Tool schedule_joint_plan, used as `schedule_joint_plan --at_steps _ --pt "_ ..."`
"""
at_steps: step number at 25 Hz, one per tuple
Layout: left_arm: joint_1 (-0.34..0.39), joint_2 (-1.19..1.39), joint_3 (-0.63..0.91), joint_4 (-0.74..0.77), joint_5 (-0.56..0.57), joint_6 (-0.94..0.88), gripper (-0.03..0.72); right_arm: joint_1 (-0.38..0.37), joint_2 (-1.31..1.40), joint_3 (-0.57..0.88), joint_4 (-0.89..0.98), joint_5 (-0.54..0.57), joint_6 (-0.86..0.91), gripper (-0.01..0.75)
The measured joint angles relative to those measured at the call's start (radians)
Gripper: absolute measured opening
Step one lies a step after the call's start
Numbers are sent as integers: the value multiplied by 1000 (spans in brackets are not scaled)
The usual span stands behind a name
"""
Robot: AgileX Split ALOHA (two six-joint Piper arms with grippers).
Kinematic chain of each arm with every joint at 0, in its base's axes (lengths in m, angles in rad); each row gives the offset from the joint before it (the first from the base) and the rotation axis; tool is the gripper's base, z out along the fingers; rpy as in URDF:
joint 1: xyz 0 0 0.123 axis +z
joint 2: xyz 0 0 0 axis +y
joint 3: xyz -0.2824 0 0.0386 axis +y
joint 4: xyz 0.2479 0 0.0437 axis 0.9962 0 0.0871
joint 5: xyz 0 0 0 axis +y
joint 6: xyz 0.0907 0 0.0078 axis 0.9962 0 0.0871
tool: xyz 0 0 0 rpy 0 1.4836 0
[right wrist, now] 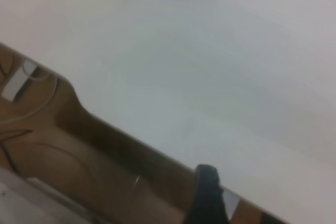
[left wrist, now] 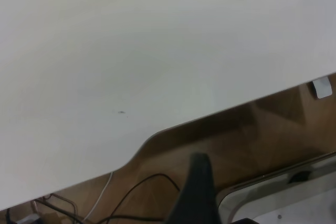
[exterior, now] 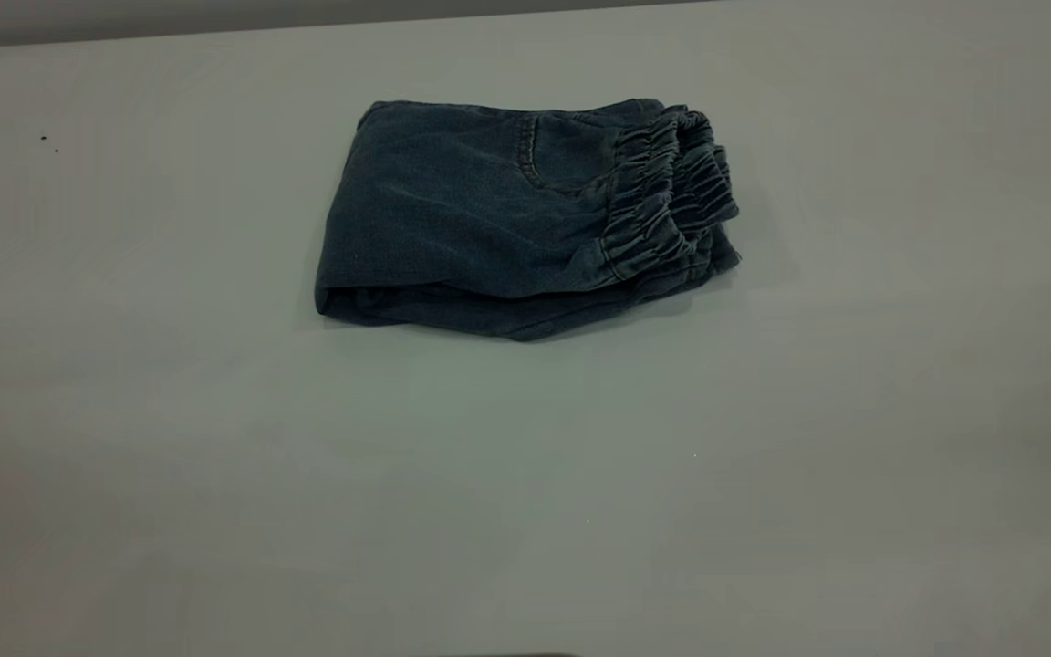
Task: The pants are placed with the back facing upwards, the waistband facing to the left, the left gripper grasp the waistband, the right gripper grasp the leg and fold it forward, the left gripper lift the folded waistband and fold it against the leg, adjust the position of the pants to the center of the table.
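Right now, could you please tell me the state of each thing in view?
pants: folded into a compact stack, lying free on the table.
waistband: gathered, on top at the stack's right end.
left gripper: off the table edge, holding nothing.
right gripper: off the table edge, holding nothing.

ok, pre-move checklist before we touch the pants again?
1. Both folds done: ok. The pants lie as a compact folded bundle.
2. Waistband against the leg: ok. The waistband sits stacked at the bundle's right end in the exterior view.
3. Pants centred on the table: not ok. The bundle sits toward the far side, roughly centred left to right.
4. Left gripper clear of cloth: ok. It is off the table edge, over the floor.
5. Right gripper clear of cloth: ok. It is at the table edge, pants far off.
6. Jaws open: cannot tell, either arm.
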Motion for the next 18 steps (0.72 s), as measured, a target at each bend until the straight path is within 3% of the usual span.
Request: schedule_joint_plan --at_steps 6,8,11,18 --pt "69 -11 0 0 0 -1 591 -303 -86 0 4 1 0 477" --pt "103 -35 0 0 0 -1 591 -364 -145 0 4 1 0 477" --pt "137 -94 0 0 0 -2 591 -407 -224 0 4 5 0 477" --pt "150 -292 0 0 4 -3 591 -409 -238 -1 16 9 0 477"
